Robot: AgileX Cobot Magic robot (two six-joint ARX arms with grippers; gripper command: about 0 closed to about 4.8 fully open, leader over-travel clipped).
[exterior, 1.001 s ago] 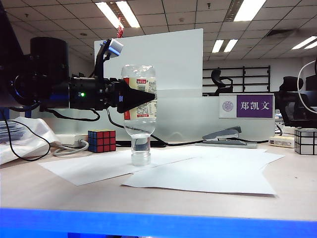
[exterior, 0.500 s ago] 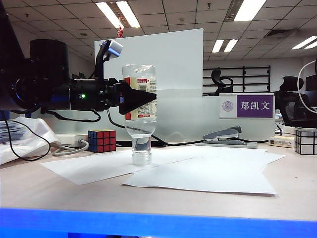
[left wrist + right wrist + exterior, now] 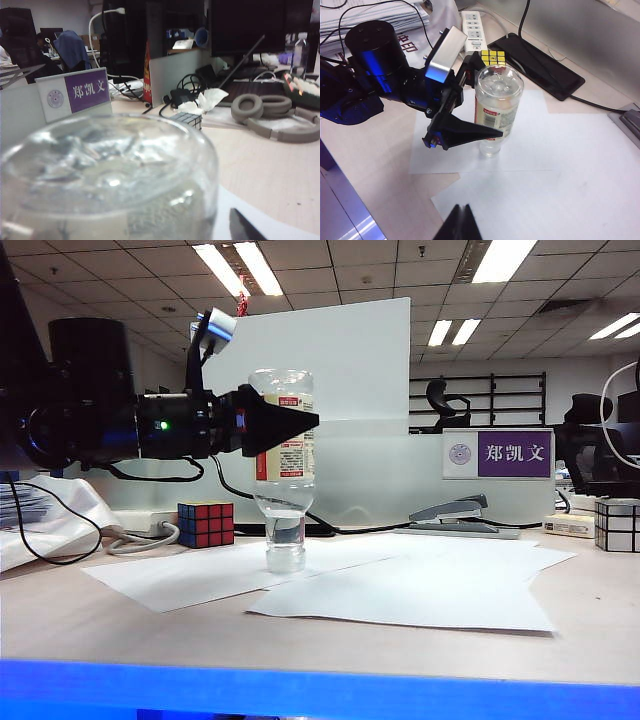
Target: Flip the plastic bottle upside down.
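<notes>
The plastic bottle (image 3: 283, 465) stands upside down on its cap on the white paper sheets (image 3: 400, 590), its clear base uppermost. My left gripper (image 3: 292, 424) is level at the bottle's upper part and open, one finger on each side with a gap to the label. In the right wrist view the bottle (image 3: 496, 107) stands free between the left gripper's (image 3: 489, 97) spread fingers. The bottle's base (image 3: 110, 170) fills the left wrist view, with one fingertip (image 3: 245, 229) beside it. My right gripper (image 3: 462, 209) hovers shut and empty above the paper, nearer the table's front.
A Rubik's cube (image 3: 205, 524) sits behind the bottle to the left. A stapler (image 3: 450, 512), a purple name plate (image 3: 497, 454) and a mirror cube (image 3: 617, 525) stand at the back right. A power strip (image 3: 472, 22) and a black pad (image 3: 540, 60) lie behind.
My left gripper's jaws have spread apart and let go of the bottle, and the hand has tipped up slightly. The bottle stays standing on its cap.
</notes>
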